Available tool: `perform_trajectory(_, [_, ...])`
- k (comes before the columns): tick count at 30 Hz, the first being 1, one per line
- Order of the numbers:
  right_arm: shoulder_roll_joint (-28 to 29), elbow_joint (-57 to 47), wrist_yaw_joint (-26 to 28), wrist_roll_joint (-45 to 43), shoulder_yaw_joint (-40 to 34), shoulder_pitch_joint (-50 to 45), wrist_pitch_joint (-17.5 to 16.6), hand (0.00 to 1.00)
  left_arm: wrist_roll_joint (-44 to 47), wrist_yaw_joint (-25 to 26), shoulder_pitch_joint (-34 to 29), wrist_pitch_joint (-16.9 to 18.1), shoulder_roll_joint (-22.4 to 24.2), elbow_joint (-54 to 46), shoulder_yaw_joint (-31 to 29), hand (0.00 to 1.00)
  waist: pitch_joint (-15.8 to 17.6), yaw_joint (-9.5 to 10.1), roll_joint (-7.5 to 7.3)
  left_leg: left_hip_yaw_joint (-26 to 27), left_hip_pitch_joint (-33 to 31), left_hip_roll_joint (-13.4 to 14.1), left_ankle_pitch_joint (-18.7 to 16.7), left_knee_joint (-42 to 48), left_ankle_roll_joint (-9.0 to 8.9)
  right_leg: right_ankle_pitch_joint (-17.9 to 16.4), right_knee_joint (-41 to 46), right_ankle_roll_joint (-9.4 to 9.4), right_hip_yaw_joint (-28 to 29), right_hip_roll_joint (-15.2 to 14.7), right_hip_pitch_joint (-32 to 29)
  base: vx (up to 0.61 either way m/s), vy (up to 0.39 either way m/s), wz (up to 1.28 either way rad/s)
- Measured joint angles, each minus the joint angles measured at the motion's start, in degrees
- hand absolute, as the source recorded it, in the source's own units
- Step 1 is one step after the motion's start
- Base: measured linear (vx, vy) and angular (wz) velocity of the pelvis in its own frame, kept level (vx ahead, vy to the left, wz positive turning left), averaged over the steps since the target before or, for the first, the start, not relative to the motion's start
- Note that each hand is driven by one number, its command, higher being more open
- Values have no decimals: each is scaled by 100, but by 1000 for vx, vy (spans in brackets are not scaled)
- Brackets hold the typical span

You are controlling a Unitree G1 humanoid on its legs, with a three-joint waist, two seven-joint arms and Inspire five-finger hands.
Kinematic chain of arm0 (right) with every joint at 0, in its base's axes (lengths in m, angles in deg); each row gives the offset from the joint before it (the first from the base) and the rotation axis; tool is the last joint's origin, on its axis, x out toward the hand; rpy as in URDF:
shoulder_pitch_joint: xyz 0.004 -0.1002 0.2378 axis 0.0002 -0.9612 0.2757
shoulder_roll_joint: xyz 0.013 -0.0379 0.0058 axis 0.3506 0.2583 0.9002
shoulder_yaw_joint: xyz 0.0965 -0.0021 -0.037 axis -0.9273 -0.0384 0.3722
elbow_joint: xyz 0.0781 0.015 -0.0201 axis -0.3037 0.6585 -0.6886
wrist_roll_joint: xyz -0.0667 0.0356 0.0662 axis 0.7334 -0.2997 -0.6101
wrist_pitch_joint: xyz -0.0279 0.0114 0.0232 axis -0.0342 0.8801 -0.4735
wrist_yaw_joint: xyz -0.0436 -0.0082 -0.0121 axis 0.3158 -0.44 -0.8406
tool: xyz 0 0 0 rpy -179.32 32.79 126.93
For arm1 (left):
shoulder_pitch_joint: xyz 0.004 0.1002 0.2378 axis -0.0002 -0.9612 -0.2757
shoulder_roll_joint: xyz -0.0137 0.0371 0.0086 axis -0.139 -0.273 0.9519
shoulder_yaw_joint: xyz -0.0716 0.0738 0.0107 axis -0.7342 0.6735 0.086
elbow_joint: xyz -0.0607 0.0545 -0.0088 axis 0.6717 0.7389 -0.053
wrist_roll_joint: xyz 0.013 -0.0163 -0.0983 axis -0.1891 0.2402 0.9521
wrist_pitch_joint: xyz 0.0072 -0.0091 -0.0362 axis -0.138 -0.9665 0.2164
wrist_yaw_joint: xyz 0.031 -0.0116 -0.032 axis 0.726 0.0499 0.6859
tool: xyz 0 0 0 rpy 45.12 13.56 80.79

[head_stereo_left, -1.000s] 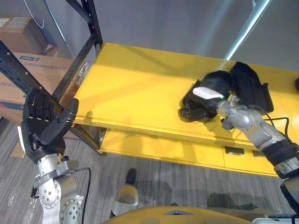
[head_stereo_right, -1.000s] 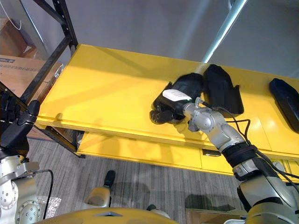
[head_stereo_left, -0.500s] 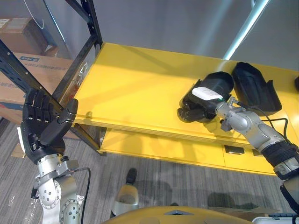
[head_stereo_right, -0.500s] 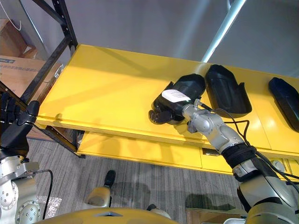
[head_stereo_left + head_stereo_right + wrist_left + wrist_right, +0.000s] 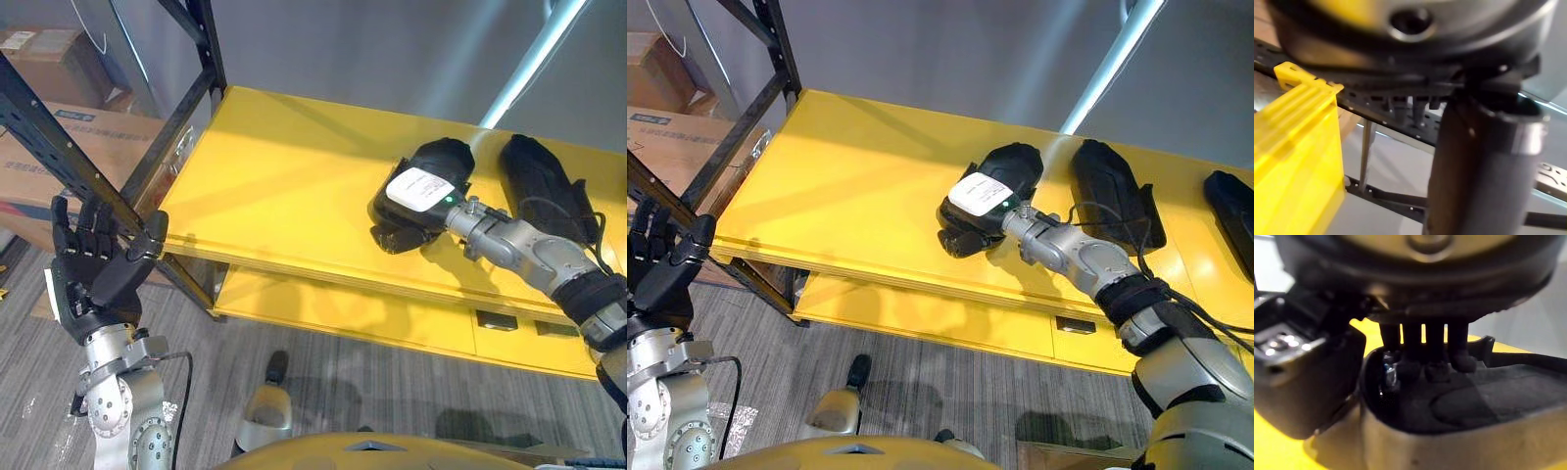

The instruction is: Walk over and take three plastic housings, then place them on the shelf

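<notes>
Left hand (image 5: 93,279): raised at the lower left beside the black rack post (image 5: 88,166), fingers straight and spread, holding nothing. Same pose as a second ago; its slight shift matches the shift of the whole view, so I read that as camera motion and the hand as idle.

Shelf (image 5: 284,186): the yellow top board is bare across its left half.

Right hand (image 5: 411,191): this is where the change is. A second ago the housing (image 5: 446,157) under it lay against the second housing (image 5: 544,186). Half a second ago a strip of yellow showed between them, and now that strip is wider. The hand and its housing have moved leftward along the board, away from the neighbour.

Grip, from the right wrist view: fingers (image 5: 1422,357) curled down over the housing's rim, thumb to one side — clenched on it, not released. The housing sits on the board beneath the palm, its rounded end poking out past the wrist toward the back of the shelf.

Further right, the second housing lies free on the board. The third housing (image 5: 1234,206) lies well apart at the far right edge.

Judgement: all three are on the shelf and this one is being spaced out — letting go appears to be the main step left.
</notes>
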Motion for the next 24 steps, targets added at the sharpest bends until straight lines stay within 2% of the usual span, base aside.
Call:
perform_trajectory(4, [-41,297,-27,-117,271,289,-91,0,6,-7,1,3,1,121,0,100,1,17,8,-68,-36,-14,18,0,2,-3,1,0,-59,1,1,-16,-20,9])
perform_trajectory(7, [-150,485,-70,-123,371,417,-124,0,7,-28,9,4,1,128,0,100,11,101,28,-84,-41,-26,24,0,6,-1,1,3,-74,-5,5,-13,-7,3])
perform_trajectory(11, [-218,716,-157,-102,519,700,-141,0,55,-28,-19,6,1,134,-16,100,49,141,94,-124,-49,-45,41,0,15,7,2,16,-121,-13,12,-25,-10,6])
perform_trajectory(20, [-649,698,-780,660,563,790,-749,0,214,-36,-21,5,0,179,-15,100,49,142,96,-128,-59,-81,50,1,27,15,-1,29,-133,-19,18,0,0,0])
perform_trajectory(24, [-797,615,-1022,830,563,776,-864,0,236,-53,-25,6,0,353,-15,100,48,122,98,-123,-58,-74,44,0,20,15,-2,29,-127,-18,6,-16,-8,0])
